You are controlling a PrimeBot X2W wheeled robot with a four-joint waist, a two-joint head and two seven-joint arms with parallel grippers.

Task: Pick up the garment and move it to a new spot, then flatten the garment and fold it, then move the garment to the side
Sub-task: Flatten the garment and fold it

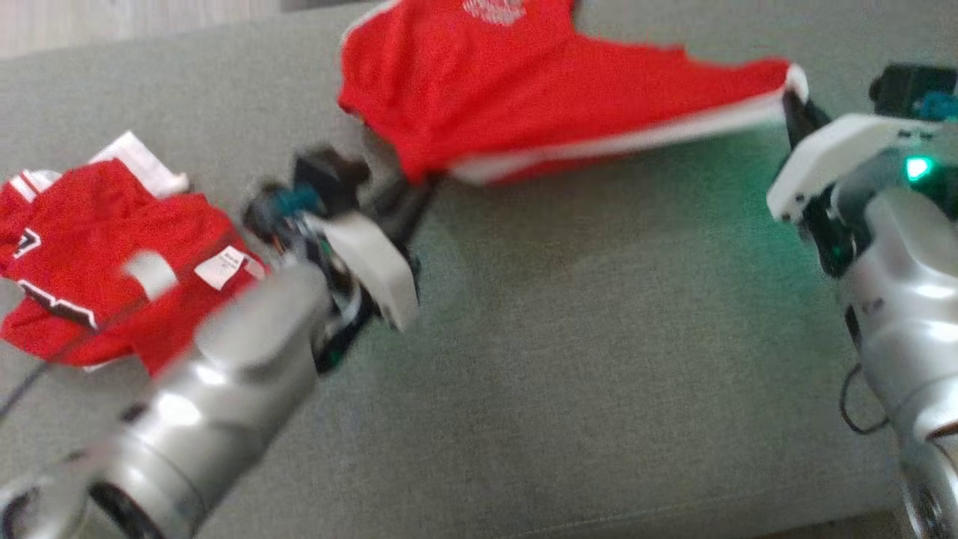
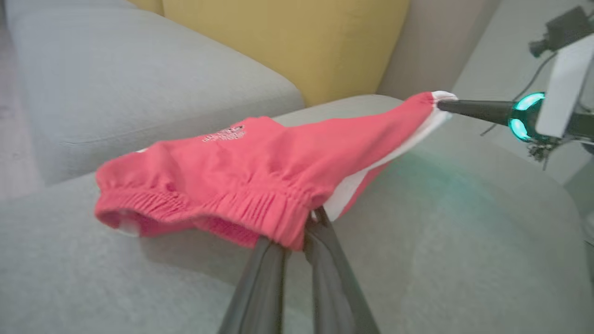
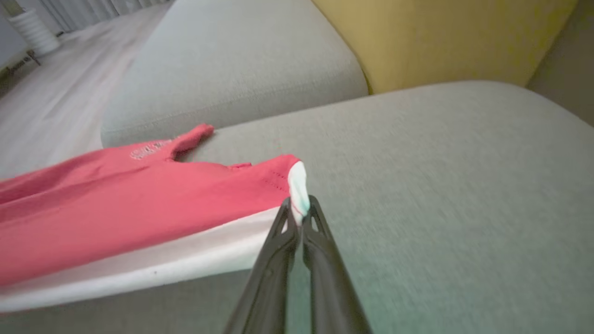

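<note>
A pair of red shorts with a white side stripe and small white print hangs stretched above the grey sofa seat. My left gripper is shut on the elastic waistband at its near corner. My right gripper is shut on the white-edged hem corner at the far right. The cloth runs taut between the two, its far part resting on the cushion.
A second red garment with white labels and trim lies crumpled at the left of the seat. A yellow back cushion and another grey seat cushion stand behind. Wooden floor lies beyond the sofa.
</note>
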